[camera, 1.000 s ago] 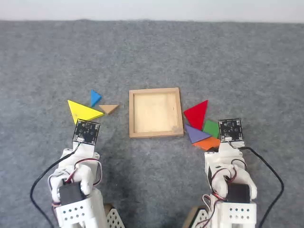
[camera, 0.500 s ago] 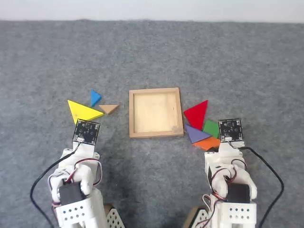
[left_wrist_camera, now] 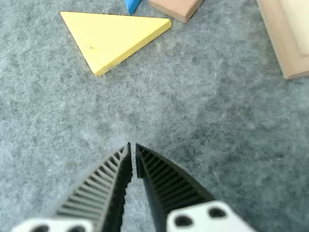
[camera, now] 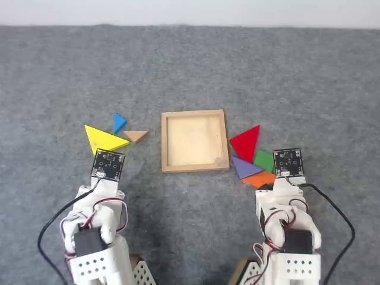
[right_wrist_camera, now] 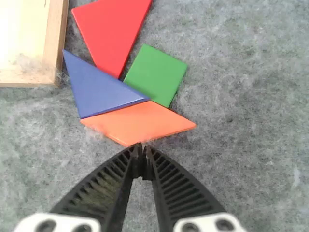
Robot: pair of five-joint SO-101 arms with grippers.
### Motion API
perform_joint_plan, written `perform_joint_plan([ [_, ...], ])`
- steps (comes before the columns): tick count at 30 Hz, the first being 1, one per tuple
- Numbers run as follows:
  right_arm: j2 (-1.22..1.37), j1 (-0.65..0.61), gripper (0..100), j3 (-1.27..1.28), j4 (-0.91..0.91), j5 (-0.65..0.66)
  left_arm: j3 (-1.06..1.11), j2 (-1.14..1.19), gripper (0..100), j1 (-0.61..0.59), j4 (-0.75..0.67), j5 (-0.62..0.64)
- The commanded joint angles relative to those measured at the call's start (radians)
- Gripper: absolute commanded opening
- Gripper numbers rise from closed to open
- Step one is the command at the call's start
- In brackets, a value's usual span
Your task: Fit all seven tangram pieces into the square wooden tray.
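Grey felt-like mat point(camera: 190, 71) covers table; pale wall strip point(camera: 190, 12) along far edge.

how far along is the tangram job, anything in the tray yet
Done: nothing; the wooden tray holds no piece. In hand: nothing; the left pincer and right pincer are shut and empty. To do: all seven, the yellow triangle, blue triangle and tan triangle on one side, red triangle, purple triangle, green square and orange parallelogram on the other.
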Motion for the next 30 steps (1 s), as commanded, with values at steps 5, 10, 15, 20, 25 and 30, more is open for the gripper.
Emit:
perform_joint_plan([
  [5,0.001,0.015,0.8,0.018,-0.013,-0.006,-0.013,-0.020,2,0.006,0.005,0.009],
  [10,0.001,0.015,0.8,0.018,-0.013,-0.006,-0.013,-0.020,2,0.006,0.005,0.009],
  [15,0.004,0.015,0.8,0.018,-0.013,-0.008,-0.013,-0.020,2,0.006,0.005,0.009],
  [20,0.001,0.012,0.8,0.018,0.050,-0.011,-0.013,-0.020,2,0.006,0.005,0.009],
  [25,0.001,-0.038,0.9,0.018,0.041,-0.006,-0.013,-0.020,2,0.006,0.005,0.009],
  [30,-0.001,-0.091,0.9,-0.037,0.022,0.087,-0.013,-0.020,2,0.006,0.005,0.009],
])
